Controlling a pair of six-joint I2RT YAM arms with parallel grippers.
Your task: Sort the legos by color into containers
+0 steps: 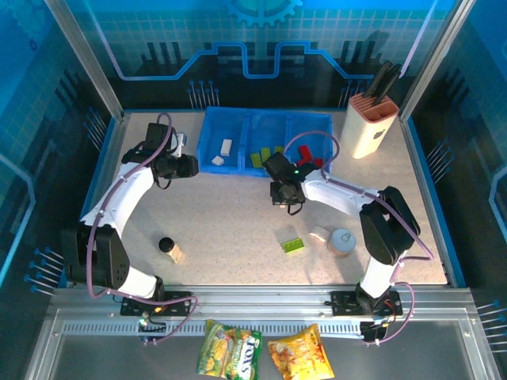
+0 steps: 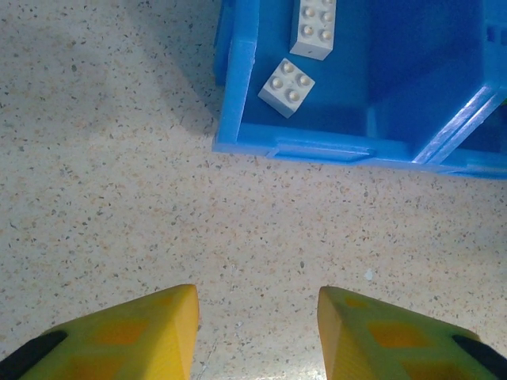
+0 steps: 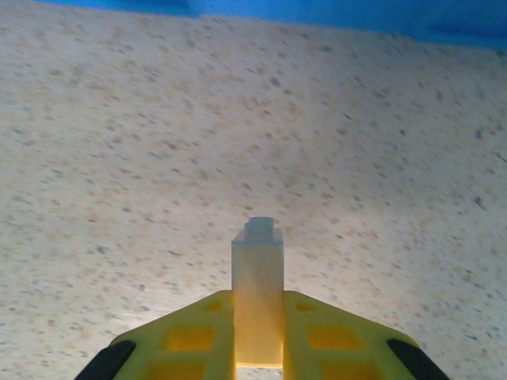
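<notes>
Item: cream brick (image 3: 257,269), one of the legos, off the worktop (image 1: 230,222) and pinched in the right end effector (image 3: 257,313). Orientation: long axis runs straight out from the fingertips, studded end foremost, lower half buried between the yellow fingers (image 3: 190,336). Right end effector, top view: hangs over open worktop just short of the blue tray (image 2: 238,87), in front of its middle compartment (image 1: 265,127), where lime green bricks (image 1: 257,157) lie. Its jaws are closed narrow on the brick's two flat sides. Destination, as judged: the left compartment (image 1: 226,123), which holds two white bricks (image 1: 226,146). It lies beyond and to the left of the held brick, so the carry would run forward and leftward over the tray's near wall. Red bricks (image 1: 306,150) occupy the right compartment. Left end effector (image 2: 257,317): the nearer of the two to the left compartment, poised just before its near corner, fingers a modest gap apart, nothing between them. Loose on the worktop near the right arm: one green brick (image 1: 293,244), one pale brick (image 1: 318,234).
</notes>
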